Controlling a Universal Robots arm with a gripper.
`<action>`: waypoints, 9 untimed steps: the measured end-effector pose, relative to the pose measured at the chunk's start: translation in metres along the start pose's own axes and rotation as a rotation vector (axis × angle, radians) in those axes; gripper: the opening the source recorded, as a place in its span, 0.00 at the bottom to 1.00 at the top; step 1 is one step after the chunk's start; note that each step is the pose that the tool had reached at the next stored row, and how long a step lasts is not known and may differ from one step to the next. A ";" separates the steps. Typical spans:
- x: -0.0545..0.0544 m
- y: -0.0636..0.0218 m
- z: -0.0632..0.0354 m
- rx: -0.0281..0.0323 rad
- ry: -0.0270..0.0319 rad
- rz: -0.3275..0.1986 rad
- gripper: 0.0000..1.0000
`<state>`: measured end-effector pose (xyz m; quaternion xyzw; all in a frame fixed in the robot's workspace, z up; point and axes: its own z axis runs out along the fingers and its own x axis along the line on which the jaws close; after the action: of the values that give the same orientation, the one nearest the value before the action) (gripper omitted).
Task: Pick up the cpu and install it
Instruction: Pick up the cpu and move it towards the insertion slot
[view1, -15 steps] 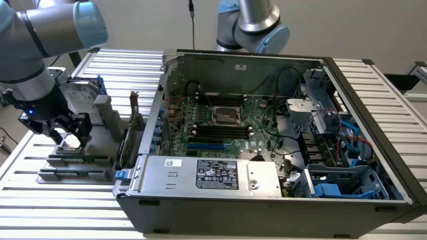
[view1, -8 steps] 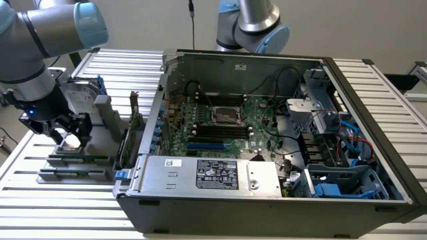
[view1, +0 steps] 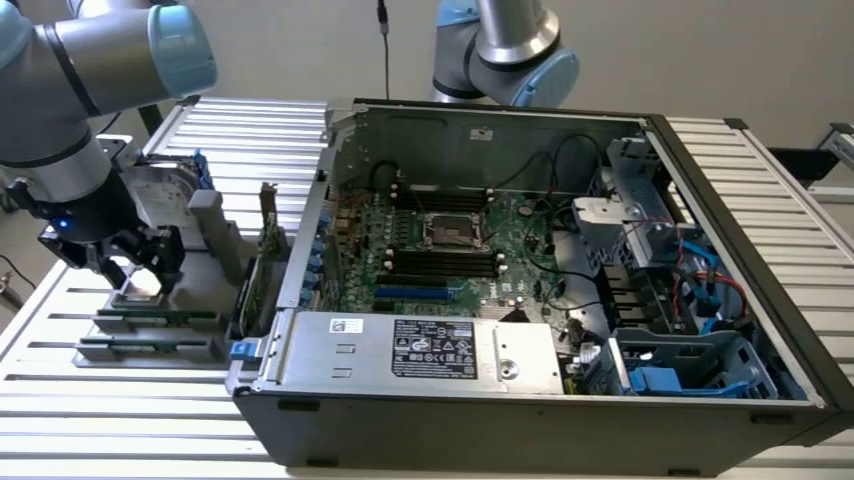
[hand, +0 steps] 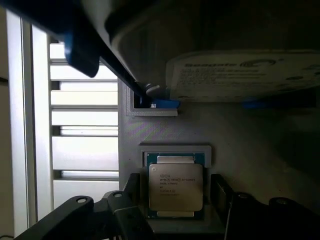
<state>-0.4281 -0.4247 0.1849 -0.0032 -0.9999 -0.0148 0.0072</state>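
Gripper (hand: 176, 194) straddles cpu (hand: 175, 186) edges (jaws wide, gaps both sides).

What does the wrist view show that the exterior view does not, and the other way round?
Wrist view: printed text on the cpu lid, its grey holder, and a Seagate label on the hard drive. Exterior view: the open computer case with the motherboard's socket and power supply. Both: the open gripper with a finger on each side of the cpu.
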 end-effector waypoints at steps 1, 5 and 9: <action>0.000 0.0000 0.0000 0.0000 0.0000 0.000 0.68; 0.000 0.0001 0.0000 0.0000 0.0000 0.000 0.65; 0.000 0.0002 -0.0001 0.0002 0.0001 0.000 0.55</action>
<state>-0.4281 -0.4245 0.1850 -0.0032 -0.9999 -0.0147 0.0073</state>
